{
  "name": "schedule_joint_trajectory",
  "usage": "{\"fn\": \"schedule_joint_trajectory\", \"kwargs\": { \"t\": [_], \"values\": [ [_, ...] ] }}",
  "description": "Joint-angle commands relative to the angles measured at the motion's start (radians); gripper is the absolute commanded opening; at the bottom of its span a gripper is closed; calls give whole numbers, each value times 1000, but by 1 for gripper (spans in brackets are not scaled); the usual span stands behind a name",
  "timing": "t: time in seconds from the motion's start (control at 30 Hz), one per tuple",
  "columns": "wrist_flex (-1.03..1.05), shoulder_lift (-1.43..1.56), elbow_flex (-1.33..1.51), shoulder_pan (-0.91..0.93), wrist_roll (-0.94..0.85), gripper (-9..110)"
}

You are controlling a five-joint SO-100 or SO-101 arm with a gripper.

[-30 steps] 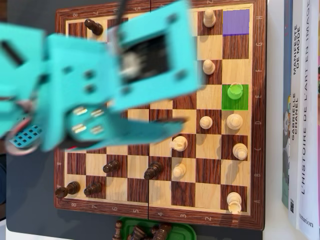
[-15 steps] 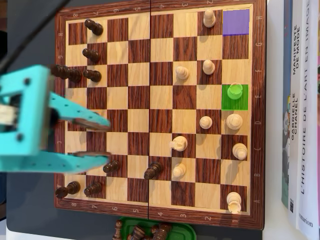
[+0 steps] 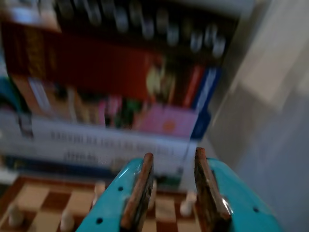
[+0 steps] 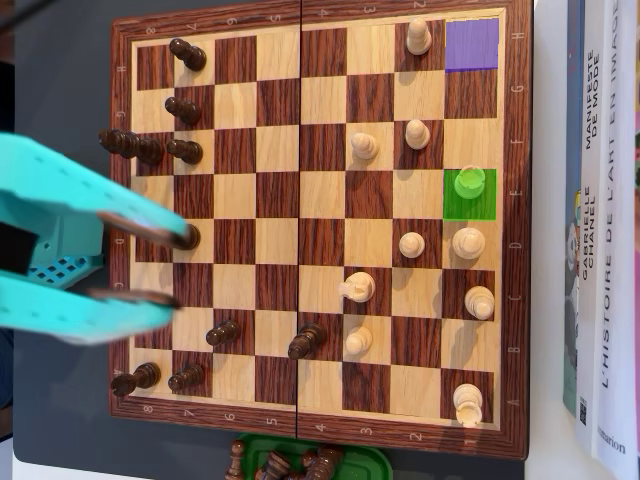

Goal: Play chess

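A wooden chessboard (image 4: 320, 425) fills the overhead view, with dark pieces on its left half and white pieces on its right half. One square is tinted green (image 4: 472, 207) and a green-tinted piece (image 4: 469, 181) stands on it. A corner square is tinted purple (image 4: 471, 44) and is bare. My turquoise gripper (image 4: 178, 267) hovers over the board's left side, open and empty. Its upper fingertip lies over a dark piece (image 4: 191, 238). In the blurred wrist view the gripper (image 3: 174, 155) is open, with a white piece (image 3: 186, 207) seen between the jaws far below.
Books (image 4: 600, 230) lie along the board's right edge and rise behind it in the wrist view (image 3: 96, 63). A green tray (image 4: 365, 462) with captured dark pieces sits below the board. White pieces (image 4: 357, 288) cluster on the right, and dark pieces (image 4: 184, 151) on the left.
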Motion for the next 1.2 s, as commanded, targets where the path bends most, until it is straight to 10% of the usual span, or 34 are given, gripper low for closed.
{"fn": "schedule_joint_trajectory", "kwargs": {
  "t": [0.0,0.43,1.17],
  "values": [
    [-146,87,57,-11,8,14],
    [-1026,91,311,-63,8,14],
    [-1916,91,313,-61,6,14]
  ]
}}
